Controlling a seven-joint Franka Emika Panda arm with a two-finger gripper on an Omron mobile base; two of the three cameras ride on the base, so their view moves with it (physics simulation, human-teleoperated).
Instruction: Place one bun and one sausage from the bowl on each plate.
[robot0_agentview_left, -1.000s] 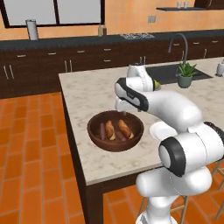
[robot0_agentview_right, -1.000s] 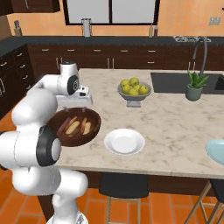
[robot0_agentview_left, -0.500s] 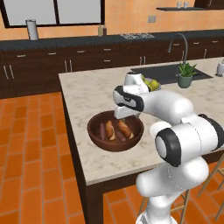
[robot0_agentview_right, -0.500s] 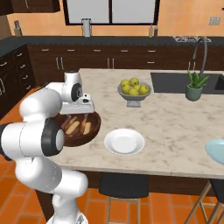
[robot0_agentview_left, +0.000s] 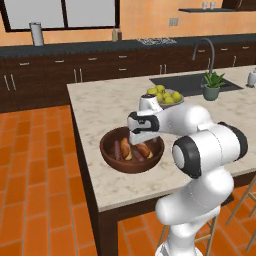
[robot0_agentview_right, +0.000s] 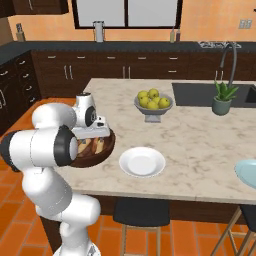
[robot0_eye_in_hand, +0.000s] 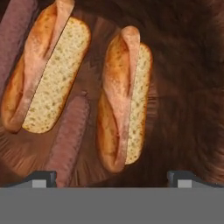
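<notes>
The dark wooden bowl (robot0_agentview_left: 108, 156) (robot0_agentview_right: 101, 157) sits near the counter's left front corner and holds buns and sausages. My gripper (robot0_agentview_left: 136, 141) (robot0_agentview_right: 92, 139) (robot0_eye_in_hand: 111, 179) hangs just above its contents, pointing down, open and holding nothing. In the hand view one split bun (robot0_eye_in_hand: 124, 100) lies between the two fingertips (robot0_eye_in_hand: 41, 178). A second bun (robot0_eye_in_hand: 50, 70) lies to its left. A brown sausage (robot0_eye_in_hand: 70, 135) rests between the buns and another sausage (robot0_eye_in_hand: 15, 30) is at the top left. The white plate (robot0_agentview_right: 142, 163) lies right of the bowl. The pale blue plate (robot0_agentview_right: 248, 173) is at the right edge.
A grey footed bowl of yellow-green fruit (robot0_agentview_left: 165, 97) (robot0_agentview_right: 153, 102) stands behind the wooden bowl. A potted plant (robot0_agentview_left: 212, 85) (robot0_agentview_right: 222, 98) stands by the sink (robot0_agentview_left: 187, 84) with its curved tap. The counter's left edge drops to an orange tile floor.
The hand has come down and slightly forward from above the bowl's far rim to just over the buns. Its jaws stayed open. The bowl and plates have not moved.
</notes>
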